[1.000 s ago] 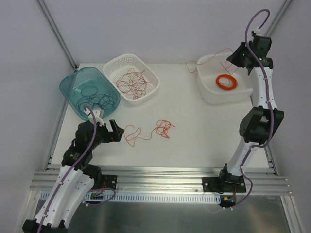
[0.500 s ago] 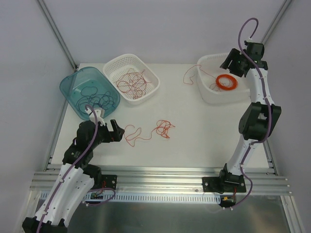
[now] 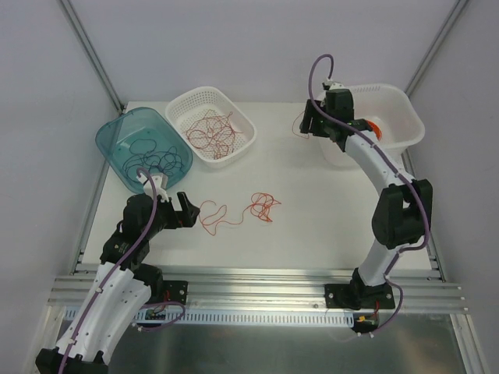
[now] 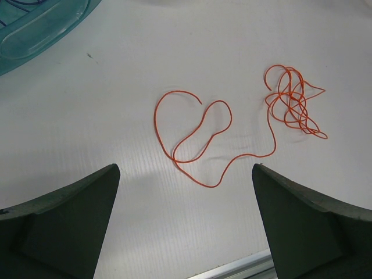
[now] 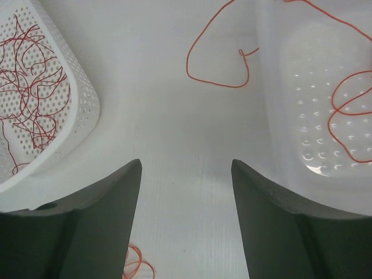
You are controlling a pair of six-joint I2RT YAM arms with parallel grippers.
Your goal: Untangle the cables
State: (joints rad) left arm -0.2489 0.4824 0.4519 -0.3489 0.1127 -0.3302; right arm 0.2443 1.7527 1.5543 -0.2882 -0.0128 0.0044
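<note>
A tangle of thin orange-red cables (image 3: 265, 206) lies mid-table, with one loose strand (image 3: 214, 216) trailing left of it. My left gripper (image 3: 181, 210) stands open just left of that strand; its wrist view shows the strand (image 4: 192, 145) and the knot (image 4: 293, 104) ahead of its fingers (image 4: 99, 203), nothing between them. My right gripper (image 3: 310, 123) hovers open and empty over the table between basket and tub. One red cable (image 5: 218, 81) lies looped on the table and runs over the tub's rim (image 5: 267, 87).
A white perforated basket (image 3: 243, 125) at the back holds several red cables (image 3: 210, 131). A teal bin (image 3: 109, 139) at the back left holds dark cables (image 3: 156, 152). A white tub (image 3: 405, 117) at the back right holds an orange coil, mostly hidden behind the right arm.
My right gripper opened and let go of the red cable, then swung left from above the tub to over the table. The left arm has not moved.
</note>
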